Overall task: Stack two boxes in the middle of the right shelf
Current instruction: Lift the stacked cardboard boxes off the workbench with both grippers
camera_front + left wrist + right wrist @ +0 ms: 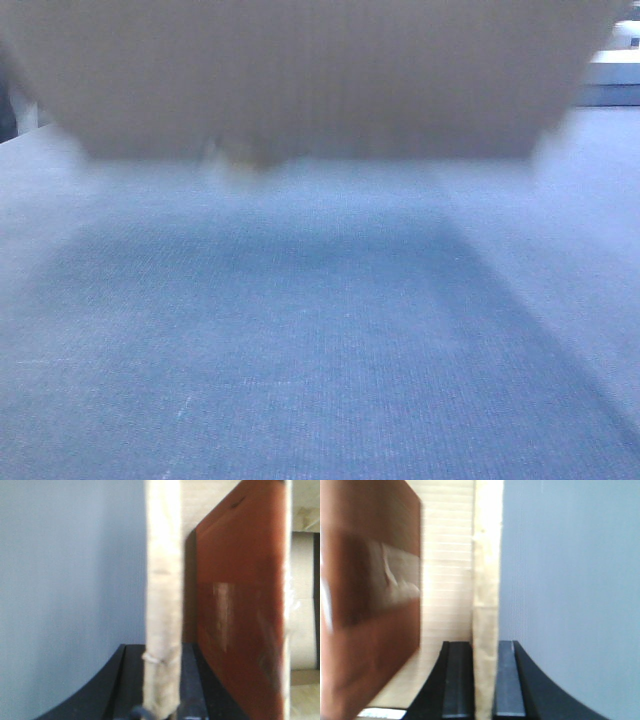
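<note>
Left gripper (159, 652) first: its two black fingers (125, 680) sit on either side of a thin cardboard wall, right up against it, so it's clamped on the cardboard box (310, 70). Right gripper (484, 650) is the mirror image, with a black finger (507, 680) pressed on each face of the wall on its side, pinching it tight.

In both wrist views the wall (161, 580) shows edge-on as a pale, rough strip running straight up the frame. On the left wrist there's a little frayed bit low down on it, just above the fingers. On the inner side of each wall there's a glossy reddish-brown panel (240, 605) with a pale shiny patch on it. I honestly can't tell what it is. Lighter corrugated cardboard (447, 580) shows between it and the wall on the right wrist. On the outer side of each wall it's just flat blue-grey.

From the front camera, the box fills the top of the frame, very blurry and close to the lens. It looks lifted off the grey table top (320, 400), with a lighter strip of table under its bottom edge and then a broad dark shadow (300, 270). Something small and pale hangs at the bottom edge, left of centre, too blurred to name.

At the far top right there's a pale whitish shape (615, 70) behind the table, also too soft to identify.
</note>
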### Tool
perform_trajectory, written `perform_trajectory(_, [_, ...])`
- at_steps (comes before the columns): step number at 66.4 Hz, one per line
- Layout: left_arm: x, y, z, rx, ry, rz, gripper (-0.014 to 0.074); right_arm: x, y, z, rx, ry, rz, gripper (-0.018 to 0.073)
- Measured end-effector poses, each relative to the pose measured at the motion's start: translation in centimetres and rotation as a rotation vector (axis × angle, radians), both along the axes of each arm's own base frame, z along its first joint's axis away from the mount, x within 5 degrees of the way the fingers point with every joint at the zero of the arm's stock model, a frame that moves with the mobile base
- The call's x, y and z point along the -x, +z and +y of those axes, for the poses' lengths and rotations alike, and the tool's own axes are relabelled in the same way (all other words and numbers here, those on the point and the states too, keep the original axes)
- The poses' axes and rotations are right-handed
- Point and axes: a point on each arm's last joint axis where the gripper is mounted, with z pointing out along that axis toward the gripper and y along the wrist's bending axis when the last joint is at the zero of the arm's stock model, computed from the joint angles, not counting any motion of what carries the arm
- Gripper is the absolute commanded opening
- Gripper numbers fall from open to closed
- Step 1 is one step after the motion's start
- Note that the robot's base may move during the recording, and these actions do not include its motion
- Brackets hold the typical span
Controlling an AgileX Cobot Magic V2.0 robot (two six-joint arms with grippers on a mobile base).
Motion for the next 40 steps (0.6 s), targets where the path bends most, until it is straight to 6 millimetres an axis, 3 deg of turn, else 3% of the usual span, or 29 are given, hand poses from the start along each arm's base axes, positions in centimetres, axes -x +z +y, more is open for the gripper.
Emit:
perform_trajectory(26, [-2.1,2.5,1.7,0.070,0.008,-0.180,-0.0111,-1.9,1.7,-1.9,-0.109,-0.037,-0.202,-0.0144])
perform_trajectory(40, [-3.5,2.0,1.0,0.079,-0.021,-0.196,-0.0111,-3.0,1.4,-2.3,-0.103,-0.048,-0.221,-0.0144])
